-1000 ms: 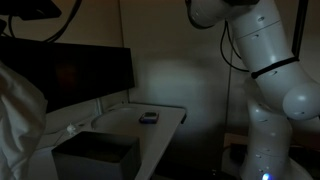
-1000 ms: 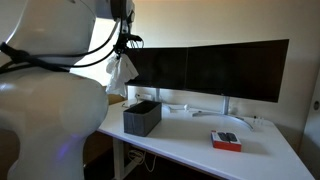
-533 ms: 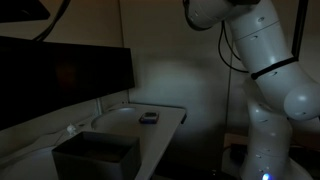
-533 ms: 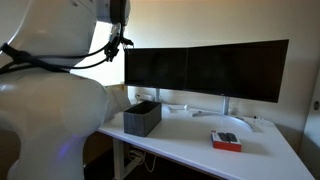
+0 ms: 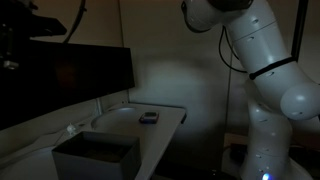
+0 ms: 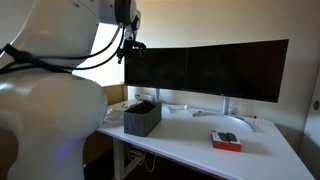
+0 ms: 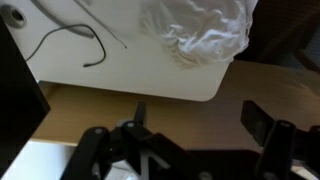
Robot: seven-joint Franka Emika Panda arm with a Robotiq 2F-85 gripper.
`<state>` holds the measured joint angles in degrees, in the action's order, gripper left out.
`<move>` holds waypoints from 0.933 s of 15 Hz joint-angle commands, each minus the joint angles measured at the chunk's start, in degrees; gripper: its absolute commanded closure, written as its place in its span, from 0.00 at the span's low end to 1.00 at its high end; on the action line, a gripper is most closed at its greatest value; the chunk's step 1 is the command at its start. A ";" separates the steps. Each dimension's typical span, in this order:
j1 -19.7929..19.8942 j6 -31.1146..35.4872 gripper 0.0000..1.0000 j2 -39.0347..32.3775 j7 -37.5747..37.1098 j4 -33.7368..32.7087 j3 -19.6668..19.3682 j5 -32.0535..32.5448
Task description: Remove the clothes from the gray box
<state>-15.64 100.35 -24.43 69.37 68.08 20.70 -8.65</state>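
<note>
The gray box stands on the white desk's near-left part, and it also shows as a dark open box; I see no clothes sticking out of it. In the wrist view a crumpled white cloth lies on a white surface near its rounded corner, well beyond my fingertips. My gripper is open, with only brown floor between its dark fingers. In an exterior view the gripper hangs high, above and to the left of the box.
Two dark monitors line the back of the desk. A red flat object lies toward the desk's right end. A thin black cable lies on the white surface. The robot's white body fills the left foreground.
The white cloth that hung from my gripper has dropped away. The jaws went from closed on it to wide open. The gripper stayed high beside the box.
</note>
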 commanded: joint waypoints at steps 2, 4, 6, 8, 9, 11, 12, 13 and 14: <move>3.01 2.11 0.00 -0.27 -1.78 5.29 -3.87 0.52; 3.52 3.02 0.00 -0.23 -2.52 8.63 -5.67 0.96; 3.26 4.69 0.00 0.36 -3.44 12.92 -7.74 2.49; 3.06 7.08 0.00 1.78 -4.88 18.42 -9.57 4.41; 3.78 7.26 0.00 1.79 -6.07 19.81 -9.27 5.41; 4.28 8.48 0.00 2.69 -8.39 24.27 -9.97 6.92; 4.39 9.86 0.00 3.52 -9.58 26.95 -10.49 8.16; 4.58 11.09 0.00 4.09 -10.90 29.06 -10.78 8.79; 4.74 13.22 0.00 4.77 -12.68 31.49 -11.07 9.31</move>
<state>-11.92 108.25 -24.76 61.29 90.01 9.88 -1.63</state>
